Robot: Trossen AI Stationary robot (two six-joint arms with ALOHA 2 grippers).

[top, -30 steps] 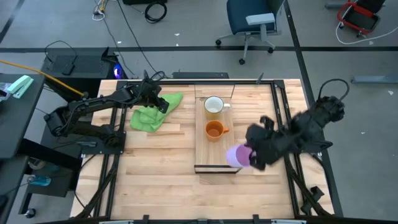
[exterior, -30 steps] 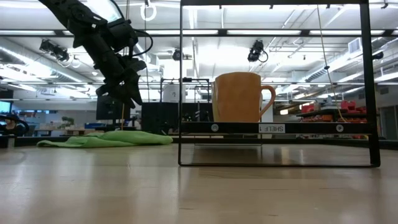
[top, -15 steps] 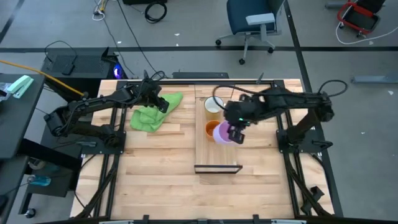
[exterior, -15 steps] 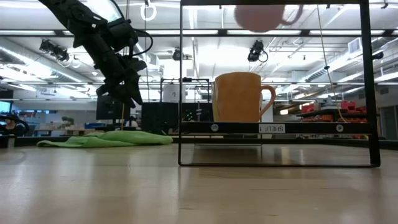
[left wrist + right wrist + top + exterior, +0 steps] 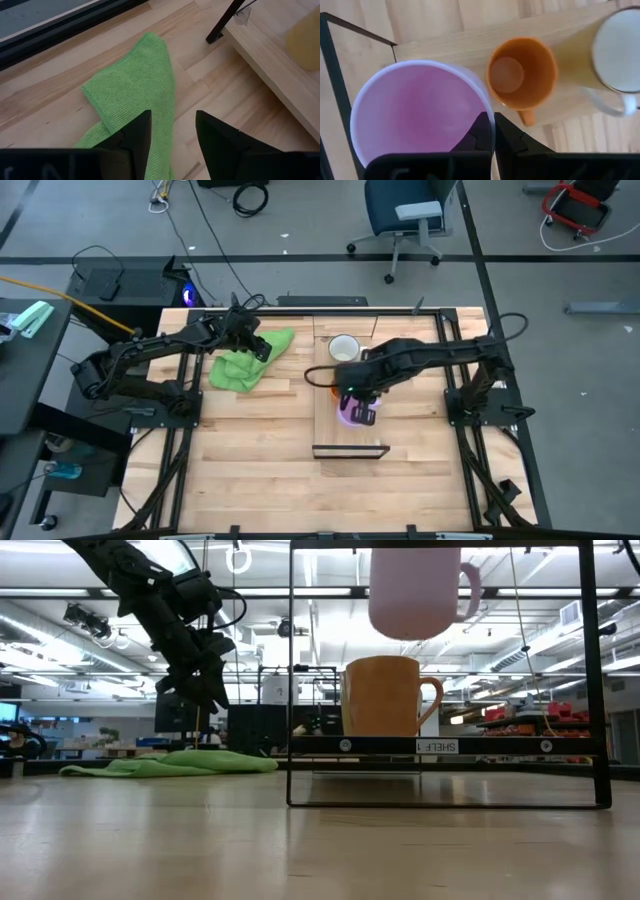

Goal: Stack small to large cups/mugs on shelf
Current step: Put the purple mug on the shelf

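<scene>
The light purple mug (image 5: 415, 590) hangs in my right gripper (image 5: 492, 132) over the near half of the shelf (image 5: 330, 428), higher than the orange mug (image 5: 385, 695) and a little nearer than it. The orange mug (image 5: 520, 75) and the white mug (image 5: 344, 348) stand upright on the shelf board, the white one farther back. My left gripper (image 5: 172, 132) is open and empty, hovering over the green cloth (image 5: 240, 365) at the far left. My right gripper holds the purple mug by its rim (image 5: 487, 112), one finger inside the mug and one outside its wall. The fingers come from above, pointing down. The mug is lifted clear, upright, mouth up, its handle (image 5: 470, 590) sticking out sideways.
The shelf's thin black frame (image 5: 590, 670) stands around its near end, with its top bar at the height of the hanging mug. The green cloth lies crumpled on the tabletop left of the shelf. Bare wooden tabletop (image 5: 250, 440) stretches in front of and beside the shelf.
My right gripper has carried the purple mug from the shelf's near right corner down and toward the table's left, over the shelf by the orange mug. Then it has come a little nearer and lower, and the mug now hangs upright. My left arm has kept still.
</scene>
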